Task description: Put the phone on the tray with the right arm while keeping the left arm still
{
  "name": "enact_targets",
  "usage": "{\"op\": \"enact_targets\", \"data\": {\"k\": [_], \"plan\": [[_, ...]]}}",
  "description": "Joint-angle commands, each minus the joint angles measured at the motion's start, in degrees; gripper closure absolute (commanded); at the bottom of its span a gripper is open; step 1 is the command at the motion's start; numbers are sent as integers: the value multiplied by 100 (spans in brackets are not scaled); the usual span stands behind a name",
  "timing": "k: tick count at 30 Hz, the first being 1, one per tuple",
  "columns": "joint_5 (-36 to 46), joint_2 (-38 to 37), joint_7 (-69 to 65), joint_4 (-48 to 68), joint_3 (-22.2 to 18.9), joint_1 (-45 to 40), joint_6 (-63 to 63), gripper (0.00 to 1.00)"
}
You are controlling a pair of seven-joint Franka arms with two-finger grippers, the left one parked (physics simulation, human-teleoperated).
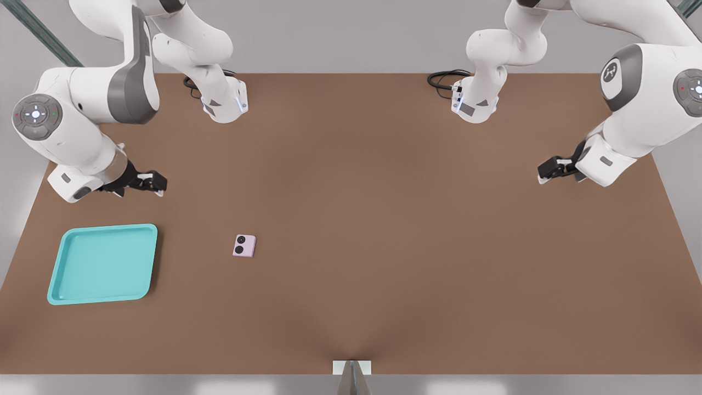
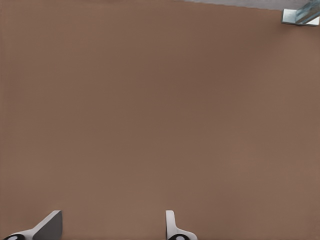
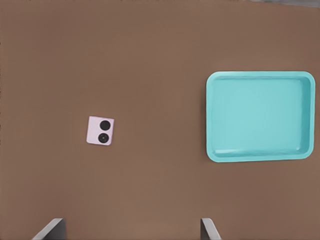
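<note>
The gripper at the front view's left hung above the table with its jaws spread and nothing between them. The phone lay flat lower and to the right of it, well apart, lenses up, their line running up-down in frame. The tray sat below the gripper, left of the phone.

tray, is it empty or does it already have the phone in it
Empty. The tray holds nothing; the phone lies flat on the table beside it, apart. The end effector hovers open above the table, beyond the tray.
</note>
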Motion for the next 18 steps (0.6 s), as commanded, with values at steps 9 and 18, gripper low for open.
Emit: {"op": "enact_targets", "data": {"k": [9, 18], "plan": [[29, 1526, 646, -804, 172, 554, 2400, 0], [554, 2484, 2369, -522, -100, 1002, 2901, 0]]}}
